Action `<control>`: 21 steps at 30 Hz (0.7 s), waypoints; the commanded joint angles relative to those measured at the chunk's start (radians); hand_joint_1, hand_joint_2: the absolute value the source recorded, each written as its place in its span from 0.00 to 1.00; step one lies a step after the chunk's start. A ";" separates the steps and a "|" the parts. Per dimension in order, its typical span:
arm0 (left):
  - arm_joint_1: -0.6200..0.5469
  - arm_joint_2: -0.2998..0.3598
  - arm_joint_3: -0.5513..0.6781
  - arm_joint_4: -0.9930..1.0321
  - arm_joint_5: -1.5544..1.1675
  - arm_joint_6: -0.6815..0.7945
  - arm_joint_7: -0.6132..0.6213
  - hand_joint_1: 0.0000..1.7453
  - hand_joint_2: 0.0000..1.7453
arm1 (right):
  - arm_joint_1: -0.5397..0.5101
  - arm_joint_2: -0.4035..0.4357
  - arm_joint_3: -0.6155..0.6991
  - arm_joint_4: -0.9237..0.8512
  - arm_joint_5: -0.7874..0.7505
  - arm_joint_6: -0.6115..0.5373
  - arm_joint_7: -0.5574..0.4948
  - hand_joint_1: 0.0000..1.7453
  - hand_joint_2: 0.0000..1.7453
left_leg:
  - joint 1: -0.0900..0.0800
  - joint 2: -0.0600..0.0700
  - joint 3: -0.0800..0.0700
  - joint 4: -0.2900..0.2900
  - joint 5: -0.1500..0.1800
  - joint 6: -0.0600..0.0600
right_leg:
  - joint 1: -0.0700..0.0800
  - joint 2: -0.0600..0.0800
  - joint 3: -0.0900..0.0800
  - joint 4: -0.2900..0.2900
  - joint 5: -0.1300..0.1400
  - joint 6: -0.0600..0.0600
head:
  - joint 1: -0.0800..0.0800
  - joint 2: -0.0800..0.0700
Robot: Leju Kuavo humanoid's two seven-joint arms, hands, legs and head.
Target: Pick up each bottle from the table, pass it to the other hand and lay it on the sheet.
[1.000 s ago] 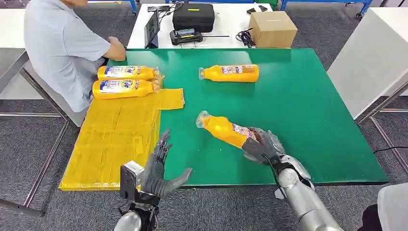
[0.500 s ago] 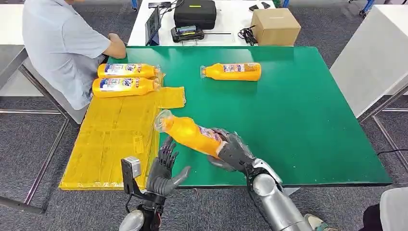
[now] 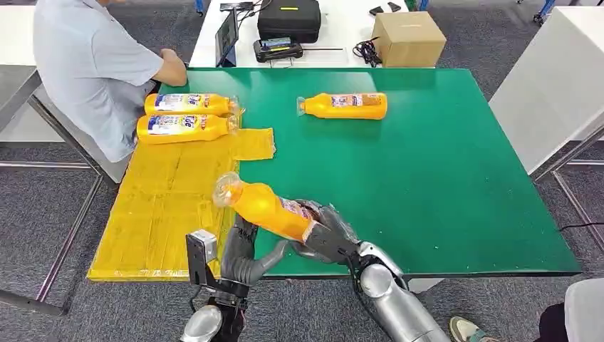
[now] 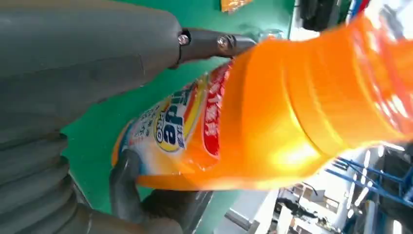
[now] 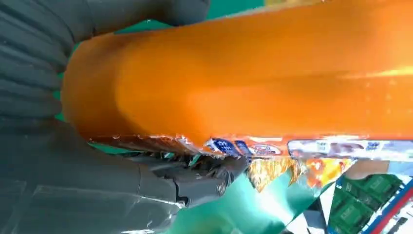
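Observation:
My right hand (image 3: pixel 325 236) grips the base end of an orange bottle (image 3: pixel 265 206) and holds it tilted above the green table's (image 3: pixel 441 178) near edge, cap toward the yellow sheet (image 3: pixel 167 206). My left hand (image 3: pixel 244 254) is open just beneath the bottle, fingers up behind it and thumb spread under it. The left wrist view shows the bottle (image 4: pixel 272 112) between the thumb (image 4: pixel 122 48) and the fingers; the right wrist view shows the bottle (image 5: pixel 253 78) in the palm. Two bottles (image 3: pixel 189 105) (image 3: pixel 185 129) lie on the sheet's far end. Another bottle (image 3: pixel 344 105) lies on the table.
A person in a grey shirt (image 3: pixel 89 68) sits at the table's far left corner, one hand near the sheet. Behind the green table a white table carries a black case (image 3: pixel 288 20), a tablet (image 3: pixel 226 41) and a cardboard box (image 3: pixel 408 39).
My right hand has carried the bottle left and nearer, from mid-table to over my left hand. The left hand has come down slightly under it.

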 commanded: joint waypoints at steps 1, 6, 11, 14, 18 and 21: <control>-0.069 0.017 -0.052 0.068 0.036 0.008 -0.010 0.00 1.00 | -0.073 0.021 0.115 0.154 -0.007 0.018 -0.016 1.00 1.00 | 0.001 0.002 0.003 0.000 -0.002 -0.002 | 0.002 0.002 0.003 -0.001 -0.001 -0.002 | 0.000 0.000; -0.084 0.012 -0.045 0.089 0.074 0.006 -0.026 0.00 1.00 | -0.083 0.021 0.168 0.145 -0.015 0.034 -0.022 1.00 1.00 | 0.001 0.001 0.002 0.000 -0.001 -0.002 | 0.001 0.001 0.002 -0.001 0.000 -0.002 | 0.000 0.000; -0.087 0.013 -0.046 0.100 0.126 -0.027 -0.008 0.00 1.00 | -0.089 0.018 0.194 0.142 -0.023 0.027 -0.022 1.00 1.00 | 0.002 0.001 0.004 0.000 -0.002 -0.003 | 0.002 0.000 0.005 -0.001 -0.001 -0.003 | 0.000 0.000; -0.089 0.016 -0.053 0.104 0.126 -0.031 -0.008 0.00 1.00 | -0.087 0.016 0.201 0.135 -0.027 0.028 -0.022 1.00 1.00 | 0.002 0.002 0.004 0.000 -0.001 -0.002 | 0.002 0.001 0.003 -0.001 -0.001 -0.002 | 0.000 0.000; -0.093 0.018 -0.061 0.112 0.127 -0.036 -0.014 0.06 1.00 | -0.080 0.011 0.206 0.120 -0.055 0.034 -0.028 1.00 1.00 | 0.001 0.001 0.002 0.000 -0.001 -0.001 | 0.001 0.001 0.002 0.000 -0.001 -0.002 | 0.000 0.000; -0.096 0.021 -0.070 0.108 0.119 -0.039 -0.028 1.00 1.00 | -0.081 0.011 0.203 0.115 -0.068 0.040 -0.031 1.00 1.00 | 0.001 0.001 0.003 0.000 -0.001 -0.002 | 0.001 0.000 0.003 -0.001 -0.001 -0.002 | 0.000 0.000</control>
